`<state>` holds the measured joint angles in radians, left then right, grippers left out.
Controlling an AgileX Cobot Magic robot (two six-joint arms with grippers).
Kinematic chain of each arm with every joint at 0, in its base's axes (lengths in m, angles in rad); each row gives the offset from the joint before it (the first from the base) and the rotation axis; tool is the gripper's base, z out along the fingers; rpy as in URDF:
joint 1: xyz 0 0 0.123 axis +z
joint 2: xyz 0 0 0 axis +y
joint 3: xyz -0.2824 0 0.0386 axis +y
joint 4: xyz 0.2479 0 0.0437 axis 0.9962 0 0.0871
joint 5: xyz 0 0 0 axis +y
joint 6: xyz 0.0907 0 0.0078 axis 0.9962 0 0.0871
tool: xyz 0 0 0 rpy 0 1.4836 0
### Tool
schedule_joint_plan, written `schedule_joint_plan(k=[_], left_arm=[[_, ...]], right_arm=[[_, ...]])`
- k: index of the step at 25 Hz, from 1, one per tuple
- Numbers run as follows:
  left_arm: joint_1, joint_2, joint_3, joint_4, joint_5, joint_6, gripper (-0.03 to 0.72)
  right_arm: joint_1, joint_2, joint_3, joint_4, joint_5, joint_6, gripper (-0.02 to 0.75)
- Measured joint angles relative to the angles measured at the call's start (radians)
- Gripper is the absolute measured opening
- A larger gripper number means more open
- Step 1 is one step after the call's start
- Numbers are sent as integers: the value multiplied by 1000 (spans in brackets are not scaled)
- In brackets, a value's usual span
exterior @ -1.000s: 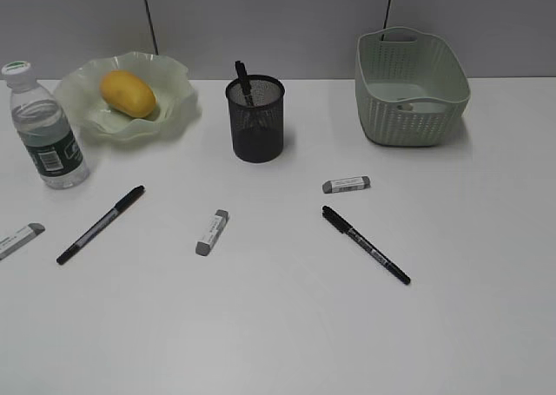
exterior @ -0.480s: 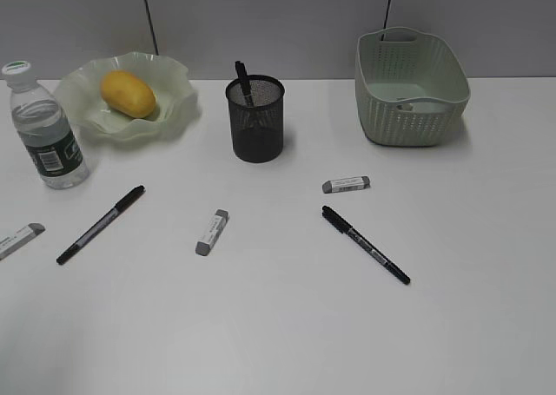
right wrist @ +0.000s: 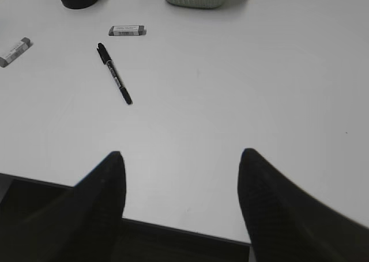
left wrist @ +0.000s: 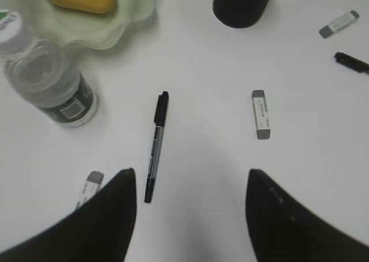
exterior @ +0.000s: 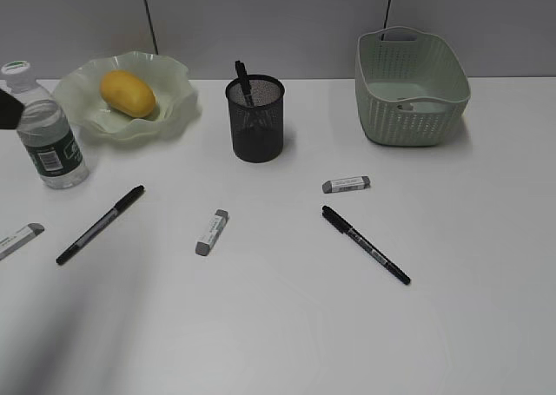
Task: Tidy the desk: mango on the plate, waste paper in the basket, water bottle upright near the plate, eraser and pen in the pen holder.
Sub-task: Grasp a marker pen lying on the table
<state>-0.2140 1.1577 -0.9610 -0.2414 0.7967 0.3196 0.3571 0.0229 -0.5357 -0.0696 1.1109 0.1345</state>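
The mango (exterior: pixel 128 94) lies on the wavy green plate (exterior: pixel 178 108). The water bottle (exterior: pixel 48 139) stands upright left of the plate. The black mesh pen holder (exterior: pixel 255 121) holds one pen. Two pens (exterior: pixel 101 224) (exterior: pixel 366 244) and three erasers (exterior: pixel 212 232) (exterior: pixel 346 185) (exterior: pixel 19 239) lie on the desk. No waste paper shows inside the basket (exterior: pixel 417 121). My left gripper (left wrist: pixel 191 175) is open above the desk, with a pen (left wrist: pixel 155 147) just ahead of its left finger. My right gripper (right wrist: pixel 181 155) is open and empty over the desk's front edge.
The left wrist view shows the bottle (left wrist: pixel 49 78), an eraser (left wrist: pixel 261 114) and another eraser (left wrist: pixel 87 187) by the left finger. The right wrist view shows a pen (right wrist: pixel 114 73) and an eraser (right wrist: pixel 127 30) far ahead. Grey wall panels stand behind the desk.
A dark part of my left arm has come into the exterior view at the far left edge, beside the bottle's neck. The objects have not moved.
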Motion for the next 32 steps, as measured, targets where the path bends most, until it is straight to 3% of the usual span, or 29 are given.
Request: schedule_joint_plan(k=[7,20,32], left_arm=[[-100,307,-171,49,35,3,460],[-105,779,-439,174,160,3,460],[-83,974,-606,221,232,3,460]], right_arm=[[0,0,0,-1,0,0,491],[0,0,0,-1,0,4,491],[0,0,0,-1,0,7,491]])
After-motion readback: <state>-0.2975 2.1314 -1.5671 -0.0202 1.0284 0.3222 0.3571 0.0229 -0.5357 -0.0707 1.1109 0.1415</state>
